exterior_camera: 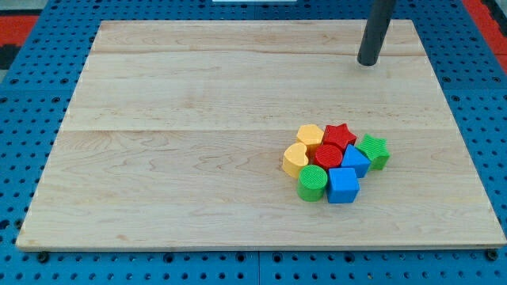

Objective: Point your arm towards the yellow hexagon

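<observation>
The yellow hexagon (310, 135) sits at the upper left of a tight cluster of blocks at the view's lower right of the wooden board (198, 119). Touching it are a red star (339, 136), a red cylinder (328, 155) and a second yellow block (295, 160), rounded in shape. My tip (367, 62) rests on the board near the view's top right, well above the cluster and a little to its right, touching no block.
The cluster also holds a green cylinder (312, 183), a blue cube (343, 184), another blue block (356, 161) and a green star (373, 151). Blue pegboard (32, 119) surrounds the board.
</observation>
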Tool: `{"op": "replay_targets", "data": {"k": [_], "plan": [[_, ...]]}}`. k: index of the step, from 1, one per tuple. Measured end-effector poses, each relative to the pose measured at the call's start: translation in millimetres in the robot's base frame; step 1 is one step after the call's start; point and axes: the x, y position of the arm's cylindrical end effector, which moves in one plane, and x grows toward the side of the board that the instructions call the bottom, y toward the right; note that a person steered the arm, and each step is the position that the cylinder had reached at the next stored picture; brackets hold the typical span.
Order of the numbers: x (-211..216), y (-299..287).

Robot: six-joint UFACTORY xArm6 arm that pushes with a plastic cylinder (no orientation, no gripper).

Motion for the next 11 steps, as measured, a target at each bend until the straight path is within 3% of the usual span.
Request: {"op": "replay_targets", "data": {"k": [2,6,7,9,11], "plan": [[28.9,-1.8],[29.0,-6.9],[36.9,-37.5],[102.1,-119.2],[177.7,-94.8]]}}
